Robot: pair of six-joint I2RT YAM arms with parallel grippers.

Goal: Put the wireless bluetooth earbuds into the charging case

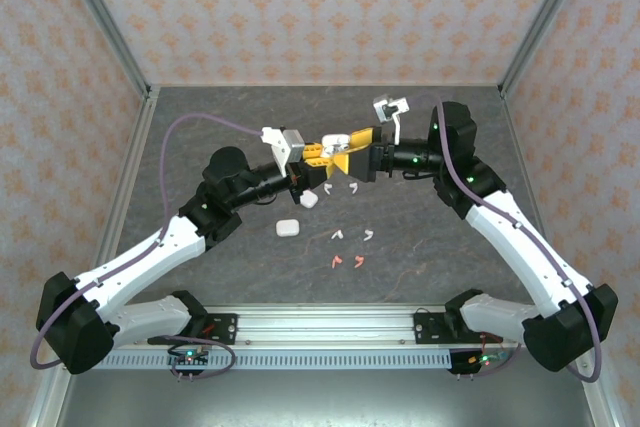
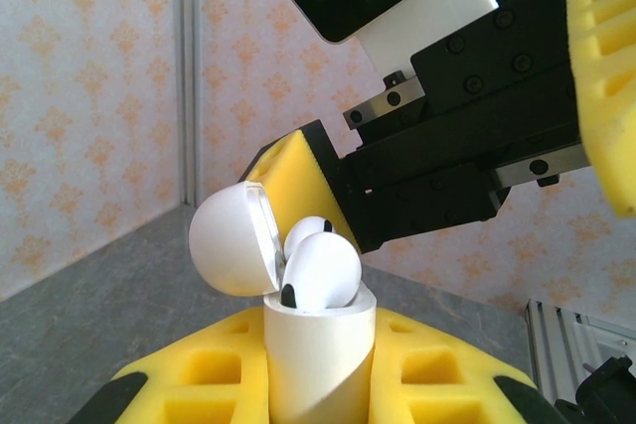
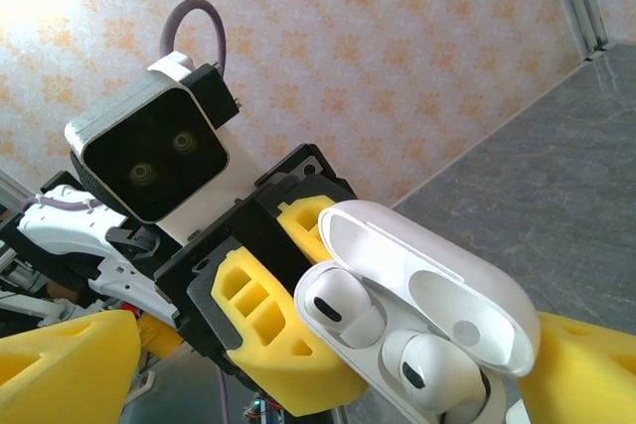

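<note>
Peach floral wallpaper walls in a grey stone-patterned worktop, and the two arms meet in mid-air above its middle. The left pincer, padded in yellow foam, is clamped on the body of a glossy white rounded charging case, which is held upright with its hinged lid swung back. Two white wireless bluetooth earbuds sit in the case's wells, their rounded heads standing above the rim. The right pincer stands wide and grips nothing, with one yellow finger just behind the open lid and the other well off to the side. Down on the worktop, toward the arms' bases, two loose white stemmed buds lie side by side. Two coral-pink stemmed buds lie nearer the bases, and a closed white rounded case rests to the left of the white pair.
</note>
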